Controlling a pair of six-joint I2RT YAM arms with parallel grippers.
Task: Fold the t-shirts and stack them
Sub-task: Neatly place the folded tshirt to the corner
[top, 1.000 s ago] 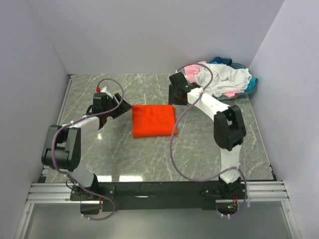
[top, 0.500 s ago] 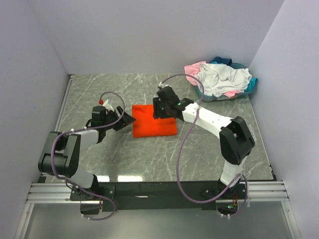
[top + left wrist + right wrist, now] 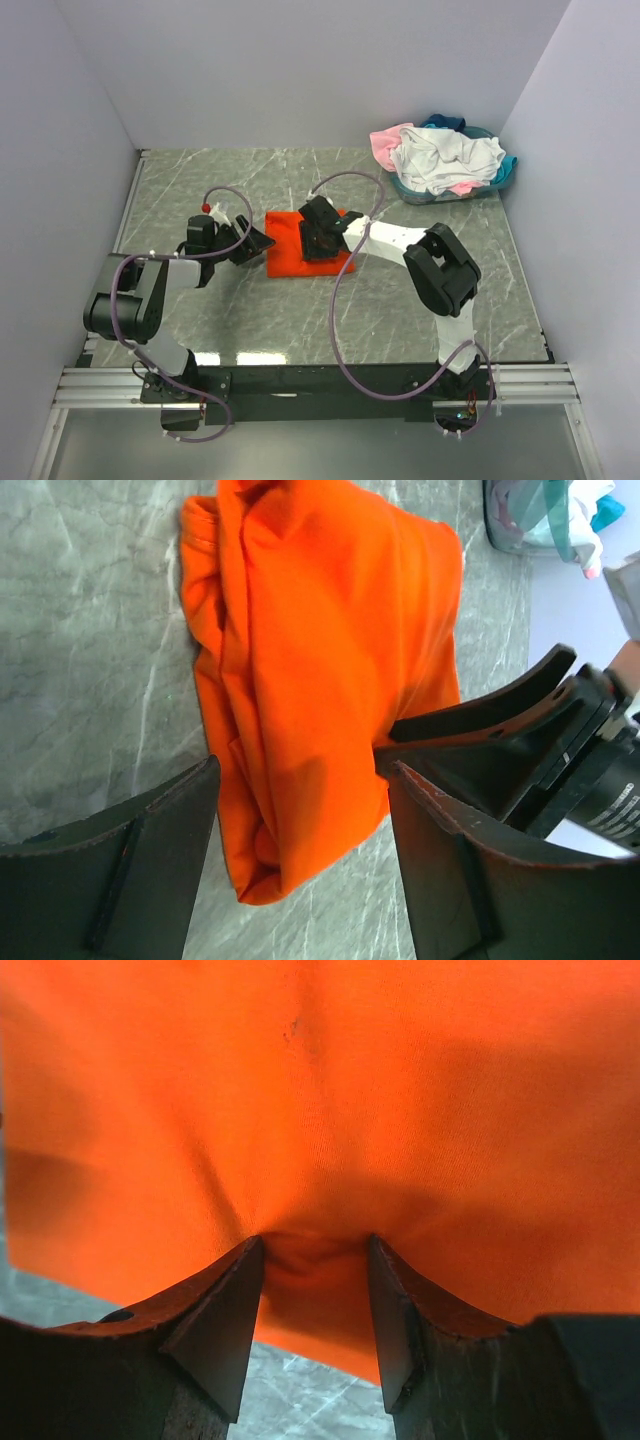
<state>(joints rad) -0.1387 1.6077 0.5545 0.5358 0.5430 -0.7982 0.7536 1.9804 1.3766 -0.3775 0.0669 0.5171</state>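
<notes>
A: What has changed since a second back? Left side first.
B: Left end effector [image 3: 303,770] has crept in to the left edge of the orange t-shirt [image 3: 287,255]. Jaws released and standing wide. The folded edge lies between them on the counter [image 3: 250,320]. Nothing grasped.
A: The shirt itself?
B: Folded rectangle, mid-counter, about where it was.
A: Right side?
B: Biggest change. Right end effector [image 3: 312,1250] was back beside the pile [image 3: 470,152]. It has swung left and now sits on top of the orange t-shirt. Jaws parted, tips dug into the cloth, a small pucker risen between them. Not clenched on it.
A: And the pile?
B: Unmoved in the far right corner. White t-shirt [image 3: 440,162] on top, pink t-shirt [image 3: 385,140] at its left, teal t-shirt [image 3: 508,165] at the edges. All in a shallow blue bin [image 3: 420,196].
A: Anything hard to read?
B: From above, the right arm [image 3: 440,265] covers the orange shirt's right half. The right wrist view is nearly all orange, with one sliver of counter at lower left. The left wrist view cuts the pile off at its top right corner. Number of shirts in the pile: cannot tell.
</notes>
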